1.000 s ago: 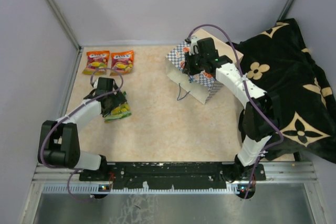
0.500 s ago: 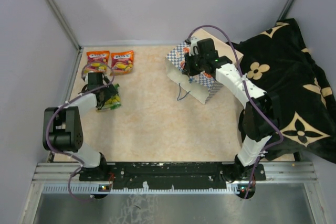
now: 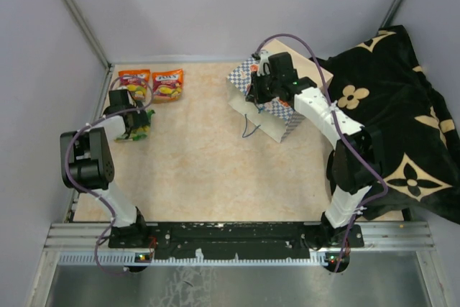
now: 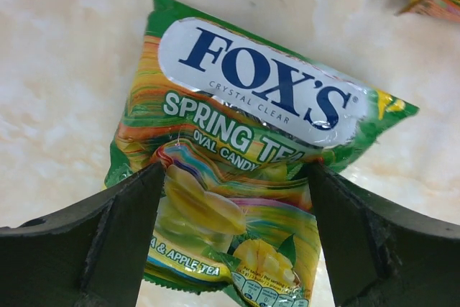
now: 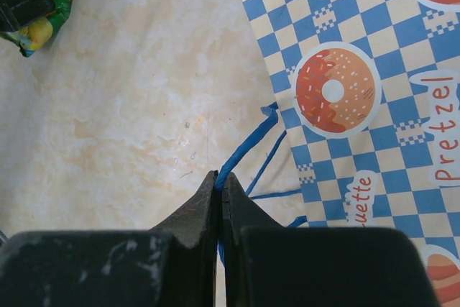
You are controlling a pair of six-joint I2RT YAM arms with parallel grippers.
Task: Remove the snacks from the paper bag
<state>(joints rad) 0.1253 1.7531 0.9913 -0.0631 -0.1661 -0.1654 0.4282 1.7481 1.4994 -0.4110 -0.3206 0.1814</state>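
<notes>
The left gripper (image 4: pixel 233 199) has moved a short way out to the 9 o'clock edge, close to the wall. Its jaws are spread wide over the green packet (image 4: pixel 251 106). Two orange packets (image 3: pixel 134 79) lie just beyond, at 10 o'clock. Open worktop (image 3: pixel 215 170) stretches from there to the paper bag (image 5: pixel 359 70) at 2 o'clock. There the right gripper (image 5: pixel 219 185) is unmoved, jaws closed tight on the bag's cord handle (image 5: pixel 248 145), with the black cloth (image 3: pixel 388 106) behind.
</notes>
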